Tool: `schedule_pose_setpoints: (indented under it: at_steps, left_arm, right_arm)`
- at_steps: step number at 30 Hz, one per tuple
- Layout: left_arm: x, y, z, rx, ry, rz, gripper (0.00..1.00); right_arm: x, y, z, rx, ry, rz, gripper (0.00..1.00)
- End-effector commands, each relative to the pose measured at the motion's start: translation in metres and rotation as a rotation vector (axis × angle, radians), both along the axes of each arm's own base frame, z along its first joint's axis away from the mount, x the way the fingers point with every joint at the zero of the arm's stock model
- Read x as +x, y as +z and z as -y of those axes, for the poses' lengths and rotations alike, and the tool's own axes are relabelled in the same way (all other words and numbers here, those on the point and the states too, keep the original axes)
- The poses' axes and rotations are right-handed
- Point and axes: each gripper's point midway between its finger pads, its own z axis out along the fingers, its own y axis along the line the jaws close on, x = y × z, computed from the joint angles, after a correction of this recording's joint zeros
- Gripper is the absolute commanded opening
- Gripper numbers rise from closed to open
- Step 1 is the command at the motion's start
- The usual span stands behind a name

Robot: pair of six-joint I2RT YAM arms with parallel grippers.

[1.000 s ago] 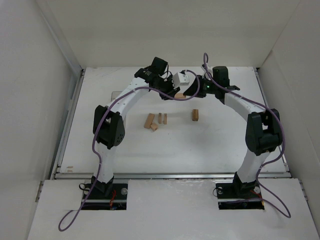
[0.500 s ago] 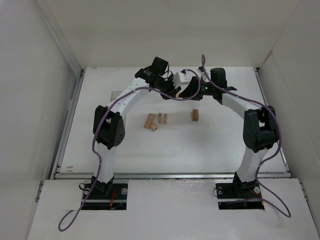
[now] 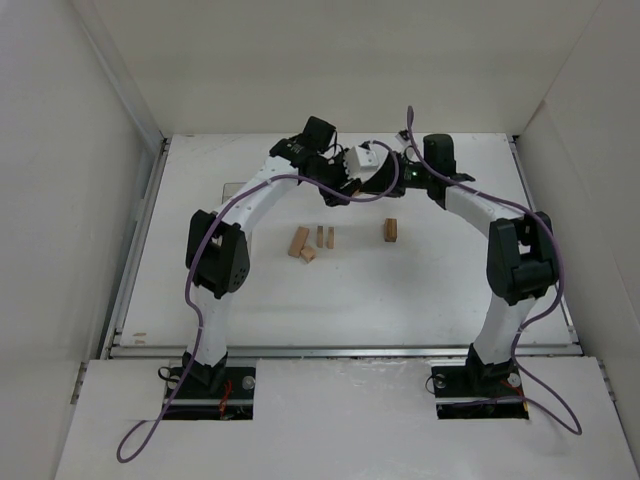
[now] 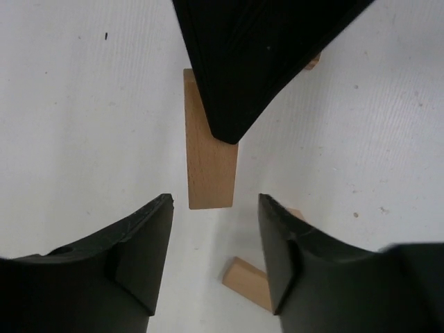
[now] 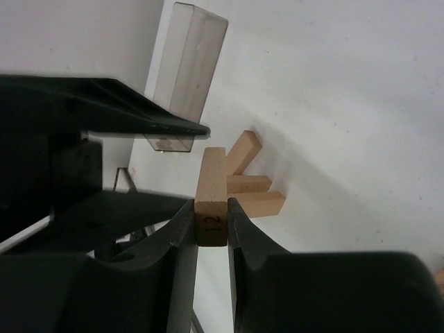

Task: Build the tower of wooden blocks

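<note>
My right gripper (image 5: 210, 208) is shut on a tan wood plank (image 5: 211, 187) marked "12" on its end, held above the table. In the left wrist view this plank (image 4: 208, 152) hangs from the right gripper's black finger (image 4: 257, 55), just ahead of my open, empty left gripper (image 4: 215, 208). From above, the left gripper (image 3: 338, 180) and right gripper (image 3: 372, 182) meet at the table's back middle and hide the plank. Four loose blocks (image 3: 308, 243) lie left of centre and three show fanned out in the right wrist view (image 5: 253, 187). No stacked tower shows.
One more wood block (image 3: 390, 230) stands alone right of centre. A clear plastic box (image 5: 184, 76) stands beyond the held plank. A loose block (image 4: 246, 281) lies on the table below the left gripper. White walls close in the table on three sides.
My right gripper has moved slightly left with the plank, still close to the left gripper. The plank, seen from above before, is now hidden under the two grippers.
</note>
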Motion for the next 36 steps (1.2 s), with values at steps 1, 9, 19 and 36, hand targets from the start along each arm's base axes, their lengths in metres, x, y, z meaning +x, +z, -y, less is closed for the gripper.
schedule_pose_setpoints:
  at_steps: [1, 9, 19, 36]
  left_arm:
    - [-0.002, 0.047, 0.007, -0.086, 0.011, 0.073, 0.52]
    - [0.017, 0.074, -0.017, -0.163, 0.173, 0.074, 1.00]
    - [0.062, 0.100, -0.141, -0.184, 0.791, 0.147, 1.00]
    - [0.057, 0.082, -0.266, -0.212, 1.469, 0.230, 1.00]
  right_arm:
    - [0.010, 0.022, 0.006, -0.022, -0.049, 0.115, 0.00]
    - [0.017, 0.036, 0.052, -0.308, -0.431, 0.112, 0.00]
    - [-0.033, -0.023, 0.036, -0.785, -0.571, 0.016, 0.00]
    - [-0.056, -0.064, -0.016, -0.900, -0.534, -0.018, 0.00]
